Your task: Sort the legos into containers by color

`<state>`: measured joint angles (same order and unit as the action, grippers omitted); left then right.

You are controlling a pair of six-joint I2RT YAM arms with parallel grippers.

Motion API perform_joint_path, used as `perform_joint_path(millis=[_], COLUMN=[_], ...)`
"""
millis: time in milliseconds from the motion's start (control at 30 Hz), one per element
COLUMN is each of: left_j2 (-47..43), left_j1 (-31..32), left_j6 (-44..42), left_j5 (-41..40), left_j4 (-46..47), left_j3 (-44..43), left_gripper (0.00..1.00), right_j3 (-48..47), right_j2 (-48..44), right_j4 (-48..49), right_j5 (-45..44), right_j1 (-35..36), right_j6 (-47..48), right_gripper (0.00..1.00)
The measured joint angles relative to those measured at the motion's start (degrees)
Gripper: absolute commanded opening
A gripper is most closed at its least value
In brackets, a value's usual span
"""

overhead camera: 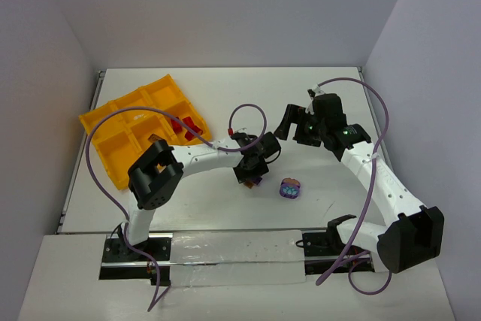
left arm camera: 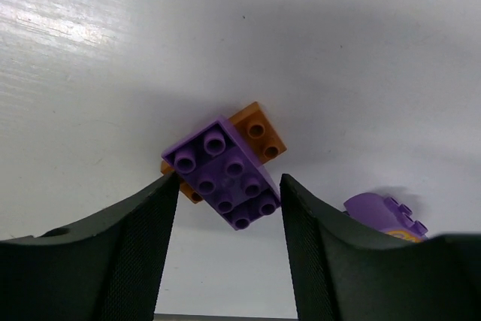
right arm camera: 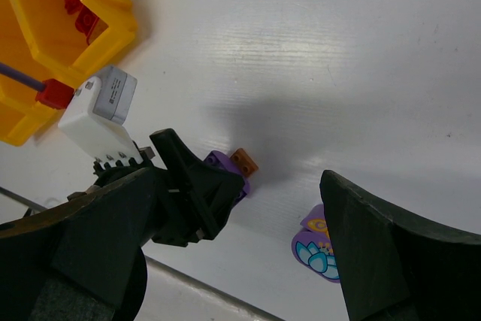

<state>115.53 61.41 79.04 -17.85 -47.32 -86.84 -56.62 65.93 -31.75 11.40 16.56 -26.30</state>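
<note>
1. Left wrist view: the left gripper [left arm camera: 224, 186] straddles a purple-orange lego [left arm camera: 222, 167] on the table [left arm camera: 338, 50]; I cannot tell whether it pinches.
2. Top view only: the right gripper [overhead camera: 294, 125] is spread wide, and red legos [overhead camera: 188, 125] sit in the tray [overhead camera: 113, 122].
3. A second purple lego [overhead camera: 290, 188] lies loose nearby.

left arm [overhead camera: 203, 157]: white links, black joint housings | right arm [overhead camera: 383, 186]: same, green light [overhead camera: 347, 131] near wrist | purple cables [overhead camera: 96, 163] loop off both | left gripper [left arm camera: 229, 182]: black fingers [left arm camera: 139, 261], cross-hatched inner faces | right gripper [overhead camera: 297, 119]: black | left wrist: white-grey box [right arm camera: 98, 110], red plug [right arm camera: 54, 94]
</note>
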Motion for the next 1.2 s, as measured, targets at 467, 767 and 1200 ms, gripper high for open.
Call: perform_joint_path(millis=[467,767,1200], left_j2=[0.65,0.65,-2.34], left_j1=[0.00,-0.02,-1.39], left_j6=[-2.82,-4.53,-7.15], left_j5=[-1.61,-1.88,-2.74], left_j4=[-0.51,-0.51,0.05], left_j3=[-0.71,-0.03,3.04], left_gripper=[0.57,0.45,0.00], right_j3=[0.00,0.01,-0.06], right_j2=[0.22,0.26,0.26], right_j4=[0.09,0.81,0.79], right_j5=[0.04,0.44,0.39], right_j1=[0.00,-0.02,-0.07], right_j6=[0.04,0.04,0.04], right_gripper=[0.98,0.98,0.98])
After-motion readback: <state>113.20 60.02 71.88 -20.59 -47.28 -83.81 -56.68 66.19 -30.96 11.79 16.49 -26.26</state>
